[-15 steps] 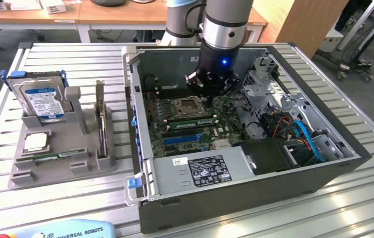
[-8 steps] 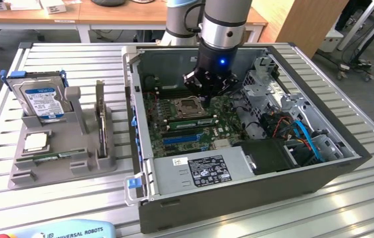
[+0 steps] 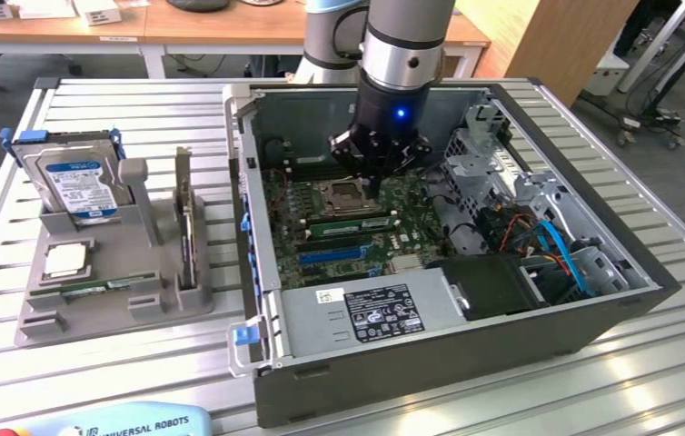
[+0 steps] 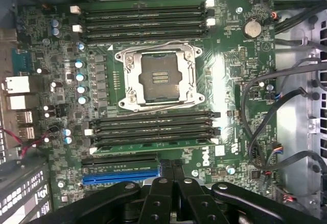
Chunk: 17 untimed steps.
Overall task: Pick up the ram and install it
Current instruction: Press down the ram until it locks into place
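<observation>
I have the gripper (image 3: 373, 182) down inside the open computer case (image 3: 585, 318), over the motherboard (image 4: 235, 70), fingers pinched together with nothing held between them. The ram (image 4: 156, 143) lies seated in the memory slot nearest the fingertips, below the empty CPU socket (image 4: 158, 75). A hard drive (image 3: 76, 182) stands in the grey holder (image 3: 124, 300) beside the case.

Slatted metal table (image 3: 633, 363), open computer case (image 3: 440, 363) on it, grey parts holder (image 3: 136, 300) beside it, blue pendant (image 3: 113, 422) at the edge.
</observation>
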Each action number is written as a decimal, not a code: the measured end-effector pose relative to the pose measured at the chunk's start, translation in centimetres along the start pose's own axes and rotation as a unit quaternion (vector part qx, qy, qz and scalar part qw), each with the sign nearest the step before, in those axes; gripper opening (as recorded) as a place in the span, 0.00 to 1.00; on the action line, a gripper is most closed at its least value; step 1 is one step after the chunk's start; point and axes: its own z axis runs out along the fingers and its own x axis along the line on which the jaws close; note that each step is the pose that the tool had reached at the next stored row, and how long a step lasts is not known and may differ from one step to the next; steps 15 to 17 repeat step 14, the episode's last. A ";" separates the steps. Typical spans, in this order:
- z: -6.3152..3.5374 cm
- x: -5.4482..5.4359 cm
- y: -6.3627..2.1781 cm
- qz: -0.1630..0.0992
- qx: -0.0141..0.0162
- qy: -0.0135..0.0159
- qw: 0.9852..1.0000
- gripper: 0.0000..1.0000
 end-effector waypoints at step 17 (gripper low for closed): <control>0.01 0.6 0.00 0.011 0.001 0.003 1.000 0.10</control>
